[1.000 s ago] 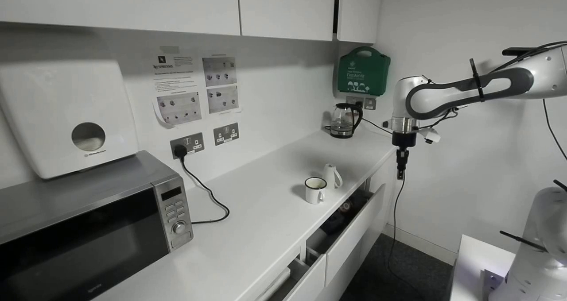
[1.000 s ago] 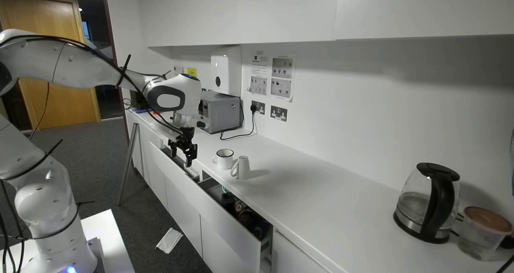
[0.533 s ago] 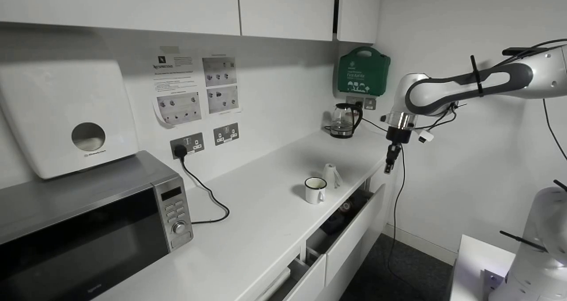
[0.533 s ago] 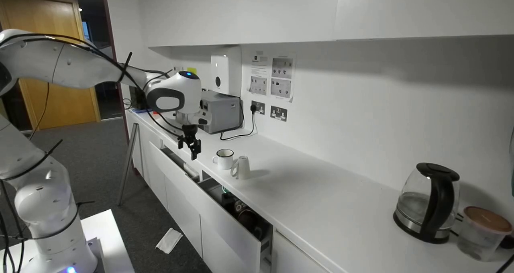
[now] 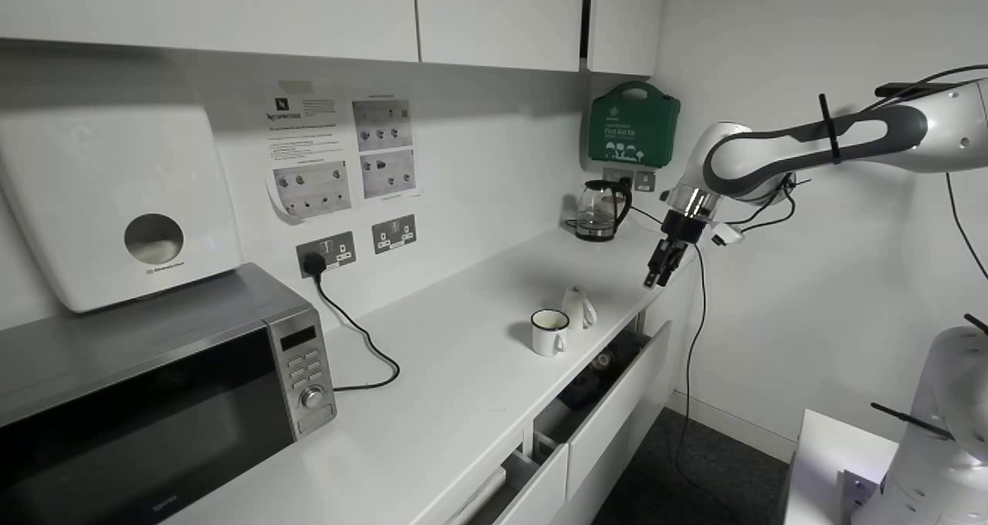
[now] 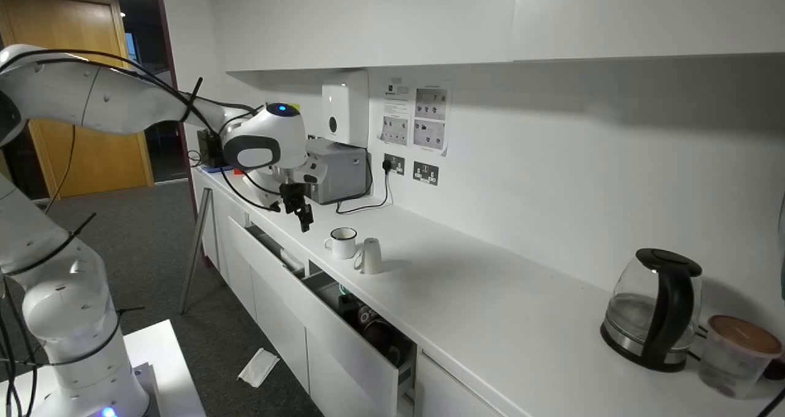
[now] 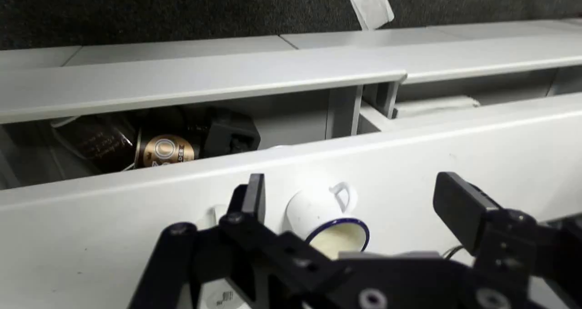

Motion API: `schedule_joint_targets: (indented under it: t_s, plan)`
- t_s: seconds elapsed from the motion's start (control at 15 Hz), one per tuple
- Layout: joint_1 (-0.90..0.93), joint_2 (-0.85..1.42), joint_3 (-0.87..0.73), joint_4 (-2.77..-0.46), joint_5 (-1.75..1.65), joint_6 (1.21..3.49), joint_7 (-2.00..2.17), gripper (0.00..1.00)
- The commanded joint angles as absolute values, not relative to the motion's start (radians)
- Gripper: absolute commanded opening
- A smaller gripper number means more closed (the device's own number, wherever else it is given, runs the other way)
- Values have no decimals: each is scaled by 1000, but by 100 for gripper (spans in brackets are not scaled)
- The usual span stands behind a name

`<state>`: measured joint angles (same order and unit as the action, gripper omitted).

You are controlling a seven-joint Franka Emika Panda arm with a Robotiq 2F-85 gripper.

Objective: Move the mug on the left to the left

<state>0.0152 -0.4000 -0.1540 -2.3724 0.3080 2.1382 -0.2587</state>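
- Wrist view: black fingers (image 7: pixel 459 204) stand wide apart, gripping nothing, with a white, dark-rimmed mug (image 7: pixel 309 211) framed between them, its handle toward 2 o'clock.
- Upright on the white surface (image 5: pixel 432 409), the mug sits clear of the fingers, which hang at 2 o'clock from it in an exterior view.
- A pale cup (image 6: pixel 370 256) stands just beside the mug, at 4 o'clock in an exterior view; whether they touch is unclear.
- In an exterior view, a glass kettle (image 5: pixel 597 220) stands well apart at the mug's 1 o'clock; a microwave (image 5: pixel 162 409) occupies 9 o'clock.
- At 5 o'clock from the mug in an exterior view, a drawer (image 5: pixel 617 413) stands open.
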Motion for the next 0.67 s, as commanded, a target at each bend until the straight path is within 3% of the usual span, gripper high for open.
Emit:
schedule_joint_targets:
  t_s: [0.0,0.33,0.6]
  plan:
    - [9,-381,-90,-2368,337,2300,-98,100]
    - [-2,-338,34,-2364,271,2547,189,100]
    - [-34,-290,139,-2343,154,2608,467,100]
